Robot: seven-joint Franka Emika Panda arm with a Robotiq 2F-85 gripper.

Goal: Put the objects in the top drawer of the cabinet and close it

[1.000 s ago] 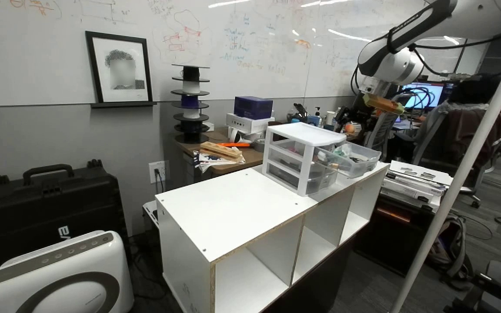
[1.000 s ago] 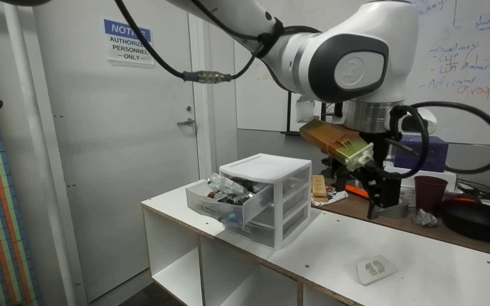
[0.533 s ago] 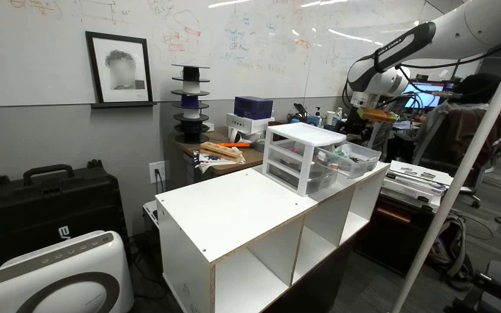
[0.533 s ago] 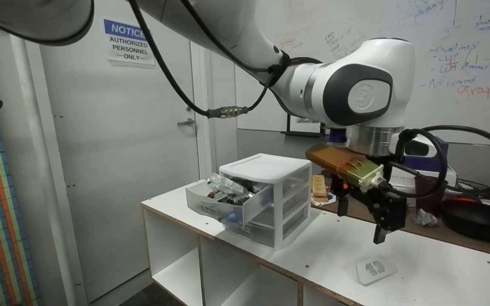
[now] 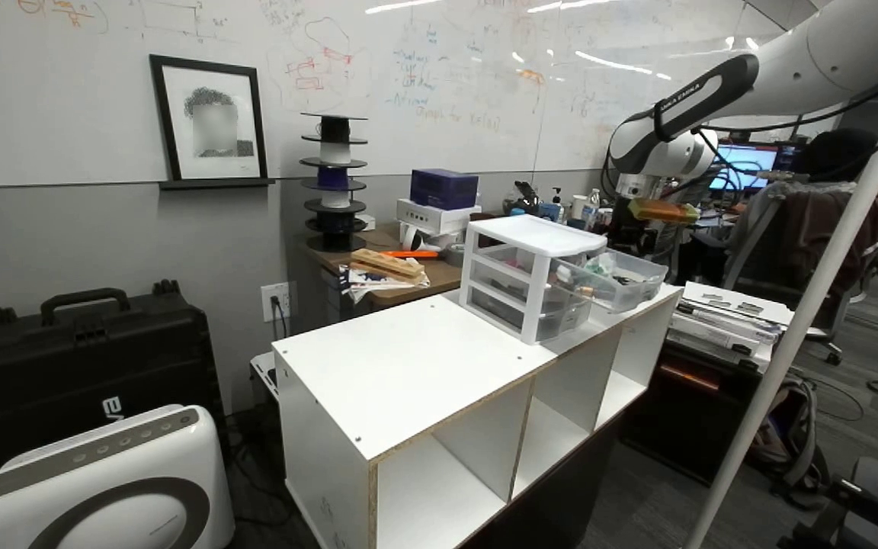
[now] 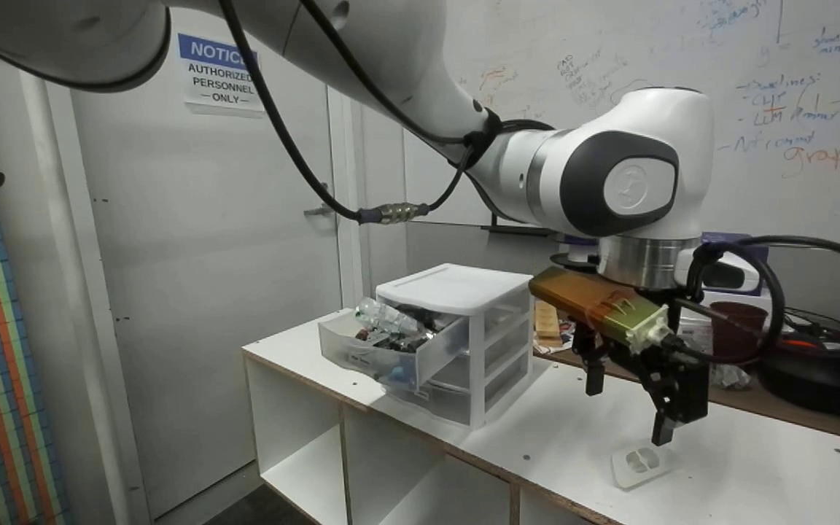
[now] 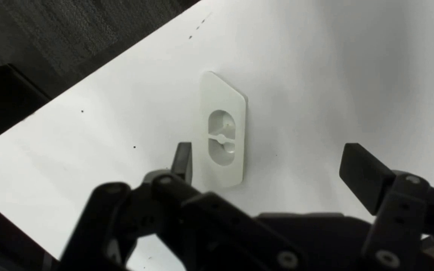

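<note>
A flat white plastic piece (image 7: 220,138) with a divided oval recess lies on the white shelf top, also visible as the white piece (image 6: 631,470) in an exterior view. My gripper (image 6: 628,407) hangs just above it, fingers pointing down. In the wrist view the gripper (image 7: 269,165) is wide open, and the piece lies nearer the left finger, untouched. The small white cabinet (image 6: 456,284) stands to one side. Its top drawer (image 6: 372,357) is pulled out and heaped with a clear crumpled item and dark bits. In an exterior view, the cabinet (image 5: 538,232) leaves the white piece unseen.
The white cubby shelf (image 5: 408,358) carries everything and ends in open edges. Behind it a brown desk (image 6: 573,357) holds a dark red cup (image 6: 737,328), a black pan (image 6: 821,383) and boxes. A pale pole (image 5: 797,335) stands in front of the shelf.
My arm has come down, bringing the gripper from well above the shelf to close over the white piece. The jaws have stayed open. The cabinet, drawer and piece have not moved.
</note>
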